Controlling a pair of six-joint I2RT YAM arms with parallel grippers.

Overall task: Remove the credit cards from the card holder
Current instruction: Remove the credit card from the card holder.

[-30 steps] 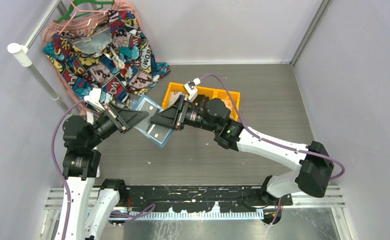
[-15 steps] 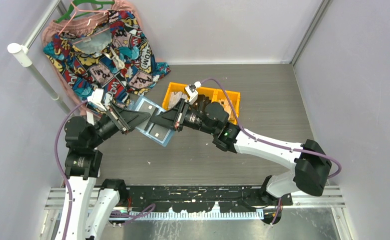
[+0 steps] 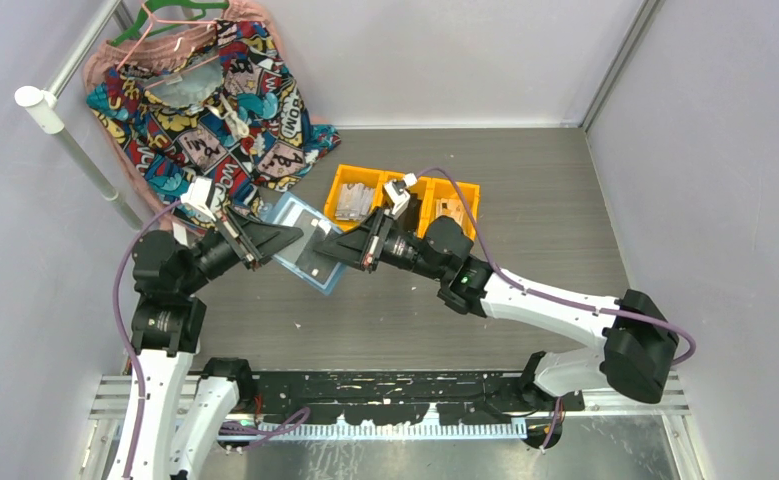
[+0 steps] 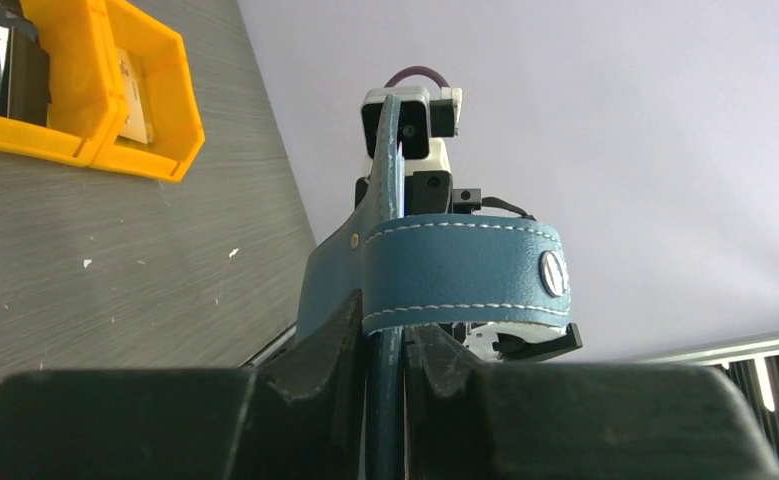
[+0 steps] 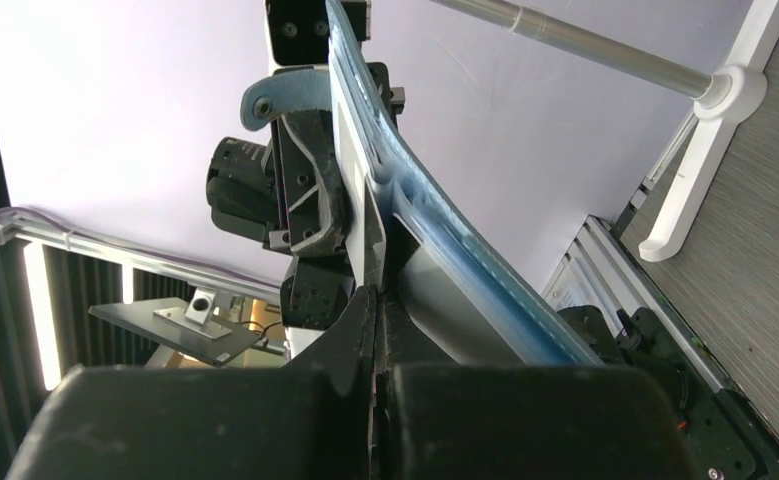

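The blue card holder point(image 3: 293, 228) hangs open in the air between my two grippers, lighter blue inside. My left gripper point(image 3: 273, 238) is shut on its left edge. In the left wrist view the holder's edge runs between the jaws and its strap with the snap dot point(image 4: 460, 270) curls to the right. My right gripper point(image 3: 329, 247) is shut on the edge of a thin grey card point(image 3: 312, 262) at the holder's right side. In the right wrist view the card point(image 5: 372, 235) runs up from the shut jaws beside the holder's light blue lining point(image 5: 465, 260).
Yellow bins point(image 3: 465, 193) with small items stand just behind my right arm; they also show in the left wrist view point(image 4: 95, 90). A colourful garment point(image 3: 205, 100) on a hanger lies at the back left. A white rail point(image 3: 65, 135) runs along the left wall.
My right arm has drawn back to the right and a little nearer, now shut on the card, uncovering the left yellow bin. My left gripper has kept the holder almost still.
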